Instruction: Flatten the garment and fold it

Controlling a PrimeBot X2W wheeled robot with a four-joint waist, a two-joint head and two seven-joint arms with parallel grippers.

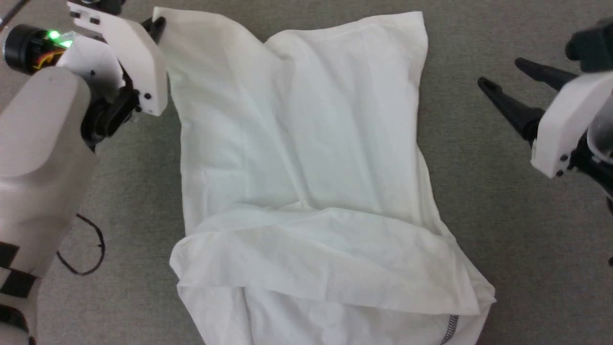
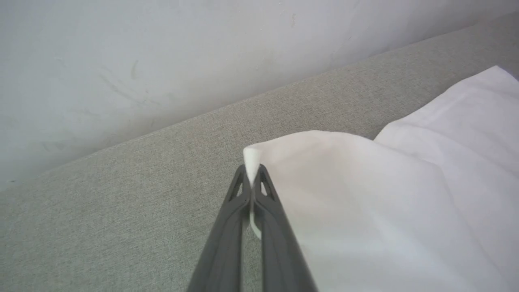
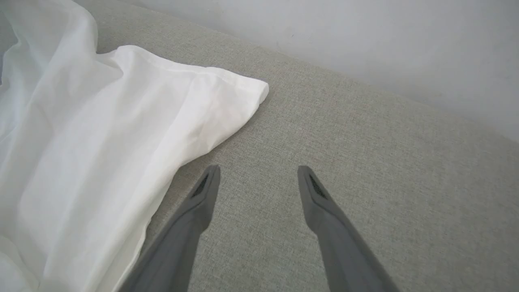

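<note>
"Two grippers, so how do each one's jaws stand?"

"Take the left gripper (image 2: 252,170) first. Its dark fingers (image 2: 229,243) are pressed together on the garment (image 1: 306,158), pinching the far left corner. In the left wrist view a small tuft of white cloth sticks up past the tips, and a sliver of it shows between the fingers lower down."

"And the other one?"

"The right gripper (image 1: 500,72) has its jaws spread wide with nothing between them. It sits over bare surface to the right of the garment, apart from it in the head view. In the right wrist view the cloth's far right corner lies up and to the left of the tips."

"Where is the garment lying?"

"It is spread on a grey woven surface (image 1: 479,191), in the middle of the head view, between the two grippers. The far part is fairly smooth, with soft creases. Across the near part a folded band (image 1: 325,258) of the same white cloth lies crosswise, rumpled at its ends. Dark zigzag stitching (image 1: 450,328) shows at the near right, at the bottom edge of the view."

"Anything around it?"

"A pale wall (image 2: 162,61) rises behind the far edge of the surface. A thin black cable (image 1: 103,247) loops on the surface at the near left, beside the left arm and apart from the cloth."
</note>
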